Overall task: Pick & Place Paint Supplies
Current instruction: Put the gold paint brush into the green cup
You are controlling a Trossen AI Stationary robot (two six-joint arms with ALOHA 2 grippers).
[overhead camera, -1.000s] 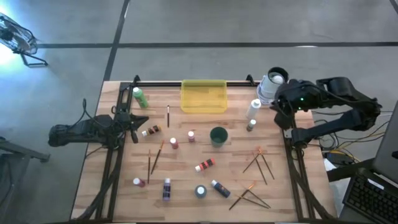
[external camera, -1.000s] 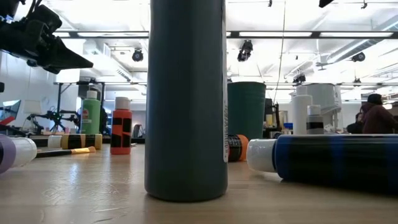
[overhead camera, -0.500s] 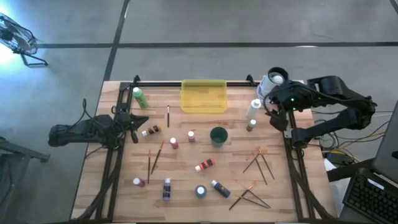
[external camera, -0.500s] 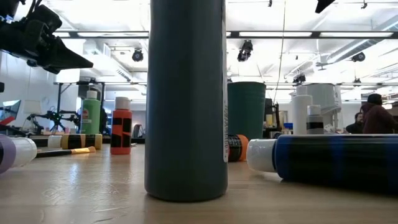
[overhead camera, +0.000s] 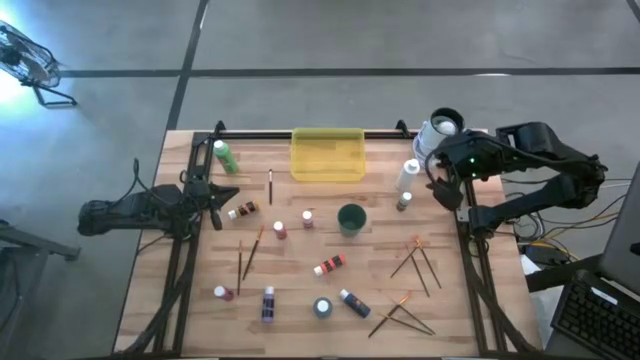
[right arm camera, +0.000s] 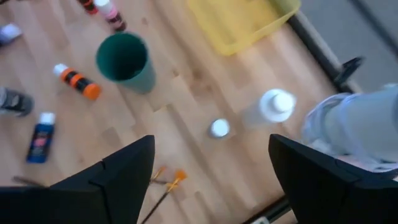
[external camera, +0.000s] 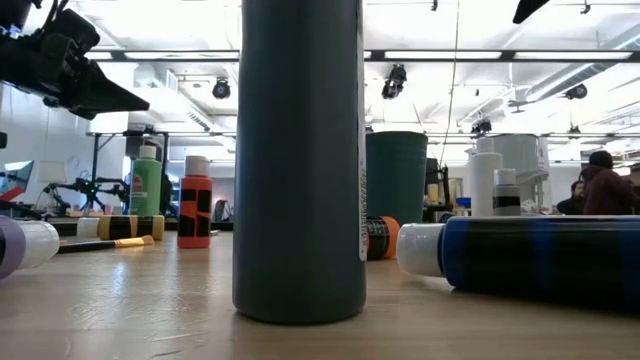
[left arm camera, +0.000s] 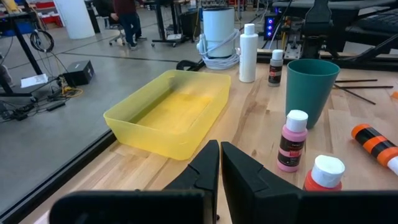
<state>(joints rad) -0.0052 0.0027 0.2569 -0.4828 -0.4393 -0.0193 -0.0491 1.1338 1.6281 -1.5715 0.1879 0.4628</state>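
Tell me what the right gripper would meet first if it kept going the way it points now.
Probably the small brown bottle and the white bottle: both show between the right gripper's open fingers, with the tabletop under them. Depth is unclear, so which comes first is uncertain.

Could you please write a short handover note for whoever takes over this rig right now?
Left gripper: jaws shut, empty, waiting at the table's left edge.
Right gripper: jaws open, empty, above the white bottle and small brown bottle near the right edge.
Tray: nothing in it. Cup: mid-table, nothing seen in it.
Green bottle stands far left; other bottles and brushes lie scattered over the table.
Done: nothing placed.
Left: all bottles and brushes; the white bottle looks the likely first pick.
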